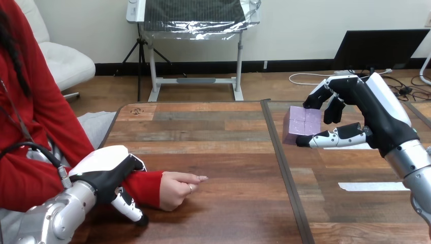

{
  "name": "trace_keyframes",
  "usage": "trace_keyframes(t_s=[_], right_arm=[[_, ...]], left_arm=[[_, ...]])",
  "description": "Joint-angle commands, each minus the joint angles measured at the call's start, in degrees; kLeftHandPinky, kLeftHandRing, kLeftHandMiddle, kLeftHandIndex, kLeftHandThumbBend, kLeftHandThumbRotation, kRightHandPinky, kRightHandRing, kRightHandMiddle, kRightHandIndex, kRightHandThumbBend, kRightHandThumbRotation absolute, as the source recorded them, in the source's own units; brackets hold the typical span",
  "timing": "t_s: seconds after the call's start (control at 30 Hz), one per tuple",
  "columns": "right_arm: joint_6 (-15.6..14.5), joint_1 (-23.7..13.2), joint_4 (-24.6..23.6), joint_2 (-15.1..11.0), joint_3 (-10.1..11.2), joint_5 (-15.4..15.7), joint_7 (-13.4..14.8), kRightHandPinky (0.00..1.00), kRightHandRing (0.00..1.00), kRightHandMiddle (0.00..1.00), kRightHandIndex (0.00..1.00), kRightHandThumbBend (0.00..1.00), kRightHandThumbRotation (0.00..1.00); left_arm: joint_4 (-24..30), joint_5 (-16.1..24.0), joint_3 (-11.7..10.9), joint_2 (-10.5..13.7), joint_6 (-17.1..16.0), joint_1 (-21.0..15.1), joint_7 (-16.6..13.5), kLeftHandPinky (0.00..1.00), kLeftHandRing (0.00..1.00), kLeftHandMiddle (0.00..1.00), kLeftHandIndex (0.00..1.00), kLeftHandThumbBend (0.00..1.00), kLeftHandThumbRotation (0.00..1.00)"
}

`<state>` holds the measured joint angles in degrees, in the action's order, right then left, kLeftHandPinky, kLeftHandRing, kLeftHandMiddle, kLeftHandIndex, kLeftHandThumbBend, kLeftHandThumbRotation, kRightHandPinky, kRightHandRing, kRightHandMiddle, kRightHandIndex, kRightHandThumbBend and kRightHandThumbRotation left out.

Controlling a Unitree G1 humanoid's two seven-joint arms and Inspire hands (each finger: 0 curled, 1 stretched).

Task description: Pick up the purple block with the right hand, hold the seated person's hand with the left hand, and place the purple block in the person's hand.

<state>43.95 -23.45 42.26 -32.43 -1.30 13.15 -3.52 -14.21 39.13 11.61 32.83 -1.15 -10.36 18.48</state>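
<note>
Purple cube-shaped block is held above wooden plank table, upper right of frame. Right hand is cupped around it and grips it. Lower left, left hand is curled over the person's red-sleeved wrist; the person's hand rests loosely closed on the wood.

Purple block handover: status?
Done: left hand is curled round the person's wrist. In hand: right hand holds the purple block, lifted off the table. Left: place it in the person's hand.
</note>
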Motion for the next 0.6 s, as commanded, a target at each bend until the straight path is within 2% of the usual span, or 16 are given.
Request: trace_keyframes(t_s=[0.0, 0.3, 0.57], right_arm=[[0.24, -2.14, -1.81, -0.49, 2.34, -1.45, 0.98, 0.26, 0.30, 0.35, 0.42, 0.79, 0.00], [-0.59, -2.06, -1.82, -0.37, 2.31, -1.37, 1.17, 0.25, 0.30, 0.35, 0.42, 0.79, 0.00], [0.11, -2.21, -1.10, -0.27, 2.25, -1.50, 1.14, 0.26, 0.30, 0.36, 0.42, 0.79, 0.00]], left_arm=[[-2.19, -0.74, 2.11, -1.57, -0.41, -2.19, -0.47, 0.30, 0.36, 0.45, 0.48, 0.79, 0.00], [-3.24, -2.09, 2.16, -1.85, -1.00, -2.42, -0.72, 0.26, 0.31, 0.39, 0.43, 0.77, 0.00], [-3.55, -2.82, 2.24, -1.64, -1.71, -2.59, -0.82, 0.25, 0.30, 0.38, 0.41, 0.74, 0.00]])
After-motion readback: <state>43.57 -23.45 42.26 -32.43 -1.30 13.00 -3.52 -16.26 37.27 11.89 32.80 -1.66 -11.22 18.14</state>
